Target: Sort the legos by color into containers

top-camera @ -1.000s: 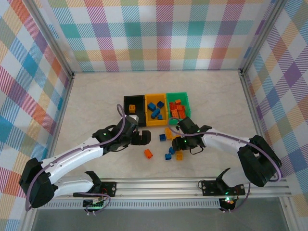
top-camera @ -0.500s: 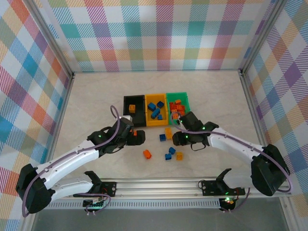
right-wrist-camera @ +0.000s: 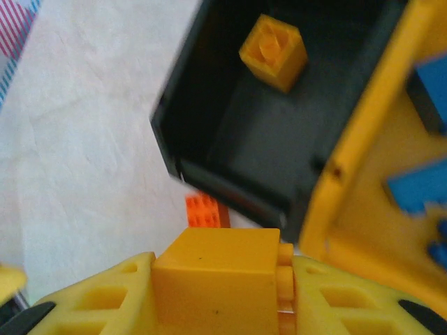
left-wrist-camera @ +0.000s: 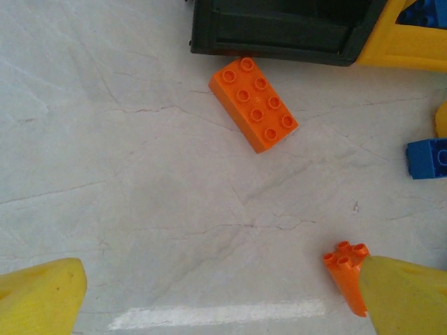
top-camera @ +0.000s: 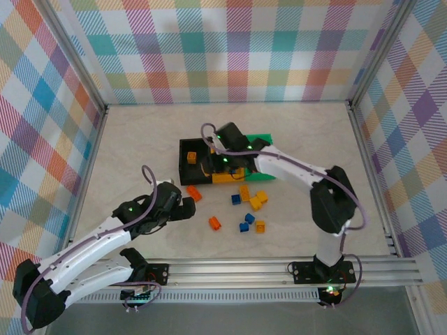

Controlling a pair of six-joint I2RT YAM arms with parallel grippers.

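Observation:
My right gripper (top-camera: 211,166) hangs over the seam between the black bin (top-camera: 188,148) and the yellow-orange bin (top-camera: 223,178), shut on a yellow lego (right-wrist-camera: 216,279). One yellow lego (right-wrist-camera: 274,52) lies inside the black bin (right-wrist-camera: 230,125). Blue legos (right-wrist-camera: 419,188) lie in the yellow-orange bin (right-wrist-camera: 349,167). The arm hides much of the green bin (top-camera: 264,139). My left gripper (top-camera: 183,208) is open low over the table; an oblong orange lego (left-wrist-camera: 253,104) lies ahead of it, just in front of the black bin (left-wrist-camera: 279,35). A small orange lego (left-wrist-camera: 346,276) sits beside its right finger (left-wrist-camera: 405,300).
Loose legos are scattered in front of the bins: orange (top-camera: 215,222), blue (top-camera: 237,199), yellow (top-camera: 258,201), blue (top-camera: 246,222) and yellow (top-camera: 260,226). Metal frame rails and checked walls close in the table on three sides.
My right arm has swung from the loose pile up and left to the bins, carrying the yellow lego. My left arm has drawn back toward the near left, still open.

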